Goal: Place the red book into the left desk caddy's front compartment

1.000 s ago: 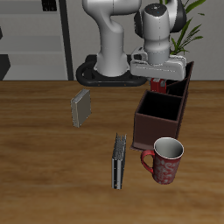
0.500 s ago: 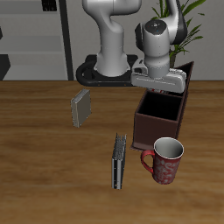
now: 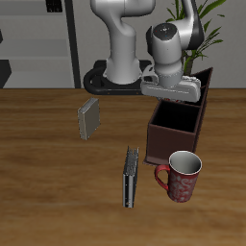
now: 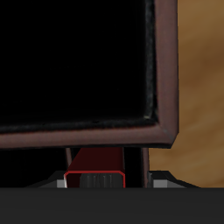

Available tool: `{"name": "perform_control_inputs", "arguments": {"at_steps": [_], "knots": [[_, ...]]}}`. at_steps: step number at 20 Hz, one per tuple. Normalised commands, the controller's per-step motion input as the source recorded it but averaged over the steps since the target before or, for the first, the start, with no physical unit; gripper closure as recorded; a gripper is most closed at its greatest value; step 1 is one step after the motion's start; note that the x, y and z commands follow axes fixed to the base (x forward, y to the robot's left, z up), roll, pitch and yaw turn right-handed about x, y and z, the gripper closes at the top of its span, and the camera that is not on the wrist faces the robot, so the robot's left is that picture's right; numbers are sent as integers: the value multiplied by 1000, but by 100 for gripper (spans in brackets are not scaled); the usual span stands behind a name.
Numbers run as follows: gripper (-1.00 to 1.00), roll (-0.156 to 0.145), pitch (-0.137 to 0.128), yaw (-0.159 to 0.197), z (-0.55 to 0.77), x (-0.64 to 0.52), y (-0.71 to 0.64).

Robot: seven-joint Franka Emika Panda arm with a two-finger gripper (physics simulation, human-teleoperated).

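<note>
Gripper (image 4: 94, 181): poised above the left desk caddy (image 3: 177, 130), over its rear portion; in the exterior view the fingers are hidden behind the wrist housing. In the wrist view the two fingers (image 4: 59, 182) stand either side of the red book, open, with a clear gap between the book and the right finger.

Red book (image 4: 96, 166): between the open fingers, not gripped by them, its lower part hidden behind the caddy's dark-brown rim. Not visible in the exterior view, where the arm covers it. Whether it is inside a compartment or only above one cannot be told.

Left desk caddy: dark reddish-brown box, black-lined, open-topped. The compartment nearest the table's front edge shows black and unfilled in the exterior view.

Mug (image 3: 182, 177): red patterned, upright, just in front of the caddy, handle toward the dark book.

Dark book (image 3: 130, 177): standing on edge beside the mug, nearer the table's front edge.

Grey book (image 3: 88, 119): farther back, well apart from the caddy.

Table (image 3: 48, 192): wood-grain surface.
</note>
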Motion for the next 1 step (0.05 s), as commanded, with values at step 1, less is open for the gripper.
{"name": "perform_control_inputs", "arguments": {"at_steps": [1], "knots": [[-100, 43, -23, -25, 198, -77, -43]]}}
